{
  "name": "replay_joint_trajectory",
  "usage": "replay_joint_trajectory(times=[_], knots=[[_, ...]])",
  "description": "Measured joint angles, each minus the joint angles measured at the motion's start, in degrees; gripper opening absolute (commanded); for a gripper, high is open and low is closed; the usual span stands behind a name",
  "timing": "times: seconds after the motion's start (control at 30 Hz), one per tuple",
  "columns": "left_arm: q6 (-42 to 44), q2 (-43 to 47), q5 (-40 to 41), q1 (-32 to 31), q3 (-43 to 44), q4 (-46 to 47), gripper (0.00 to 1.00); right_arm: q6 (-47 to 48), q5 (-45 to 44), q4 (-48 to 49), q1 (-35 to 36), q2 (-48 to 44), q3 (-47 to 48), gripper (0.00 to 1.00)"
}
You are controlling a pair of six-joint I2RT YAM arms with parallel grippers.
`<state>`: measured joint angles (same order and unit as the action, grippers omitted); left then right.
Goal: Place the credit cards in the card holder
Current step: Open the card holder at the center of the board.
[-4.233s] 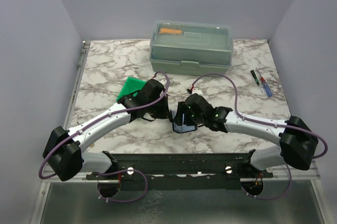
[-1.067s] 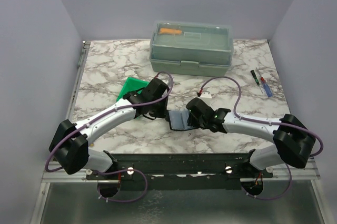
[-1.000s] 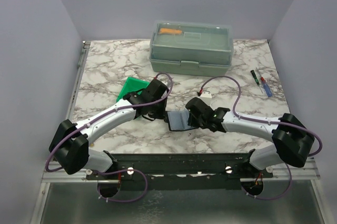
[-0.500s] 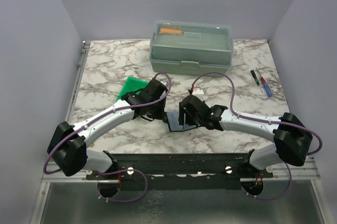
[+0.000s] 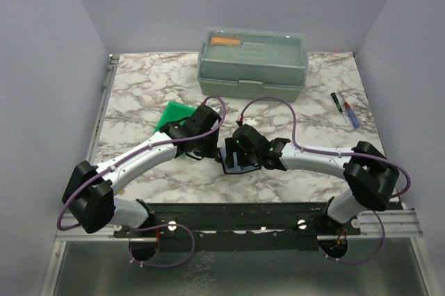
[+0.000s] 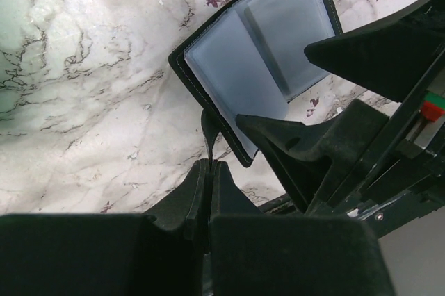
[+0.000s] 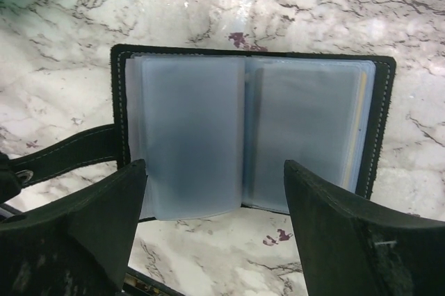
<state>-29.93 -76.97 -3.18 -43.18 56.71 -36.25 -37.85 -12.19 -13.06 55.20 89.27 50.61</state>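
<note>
Bench: white marble with grey veins, both arms reaching in from its near edge.
Card holder: lies opened flat on the bench, inside facing up, near the middle of the near half, between the two hands. It has a black cover with pale stitching and two greyish see-through pockets side by side.
Credit card: only a thin yellowish edge shows, tucked into the outer side of one pocket. Whether the other pockets hold anything cannot be told through the cloudy plastic.
Strap: a narrow black tab running off one edge of the card holder, towards the left hand.
Left hand: fingers pressed together, pinching the end of the strap low over the bench, just beside the card holder.
Right hand: fingers spread wide apart and holding nothing. It hovers over the open card holder, one finger at each side of the pockets. Whether the tips touch the plastic cannot be told.
Green bin: on the bench, just behind the left hand, partly hidden by that arm.
Toolbox: grey-green, lid shut, at the far edge of the bench, well apart from the card holder. An orange thing shows through the lid.
Pens: small, lying together near the right edge of the bench.
</note>
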Motion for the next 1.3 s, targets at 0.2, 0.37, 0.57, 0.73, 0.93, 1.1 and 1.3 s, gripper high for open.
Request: replay_joint_trajectory(times=[0.2,0.37,0.57,0.73,0.93,1.1,1.3], knots=[[0.00,0.13,0.00,-0.02,0.00,0.00,0.00,0.52,1.99,1.95,0.00,0.35,-0.13,0.84],[0.00,0.37,0.00,-0.02,0.00,0.00,0.00,0.13,1.64,1.97,0.00,1.46,-0.13,0.81],[0.00,0.57,0.04,-0.02,0.00,-0.02,0.00,-1.97,-0.17,0.66,0.31,3.34,0.94,0.70],[0.00,0.59,0.28,-0.02,0.00,0.00,0.00,-3.39,-0.55,0.66,0.37,2.97,0.90,0.58],[0.02,0.59,1.01,-0.02,-0.04,0.02,0.00,-4.17,-1.40,0.81,0.35,-0.07,-0.79,0.54],[0.02,0.59,1.27,0.00,-0.39,0.04,0.00,-4.68,-2.29,0.59,0.35,-0.59,-1.07,0.64],[0.02,0.59,1.31,0.00,-0.46,0.07,0.00,-5.11,-3.02,-0.20,0.35,-0.59,-1.07,0.72]])
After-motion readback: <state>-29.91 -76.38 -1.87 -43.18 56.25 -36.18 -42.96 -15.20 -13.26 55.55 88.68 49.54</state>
